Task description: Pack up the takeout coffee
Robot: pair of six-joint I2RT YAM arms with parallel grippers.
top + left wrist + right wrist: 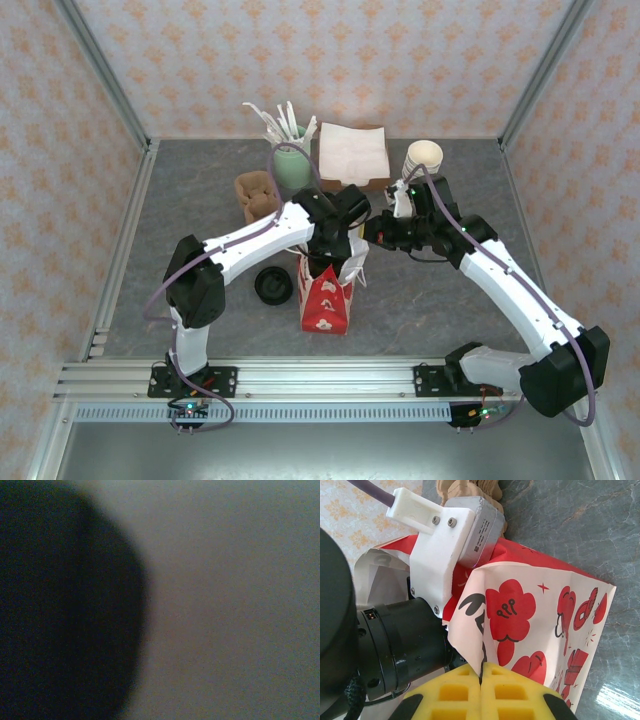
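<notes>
A grey stone-look table carries everything. The left arm reaches in from the left and bends down over the red-and-white paper bag, which stands upright near the middle. Its gripper is sunk into the bag's open mouth, so I cannot tell whether its fingers are apart or together.

The right arm comes in from the right. In the right wrist view, the right gripper has its yellow pads pressed together on the bag's white top edge, pinching the paper at the side of the mouth.

At the back sit a stack of napkins, a green vase of white sticks, a brown cup carrier and cream cups. A loose black lid lies flat just left of the bag.

The left wrist view is badly blurred. A dark, round-edged shape against pale grey looks like the coffee cup right under that wrist, inside the bag, though it is too soft to be sure.
</notes>
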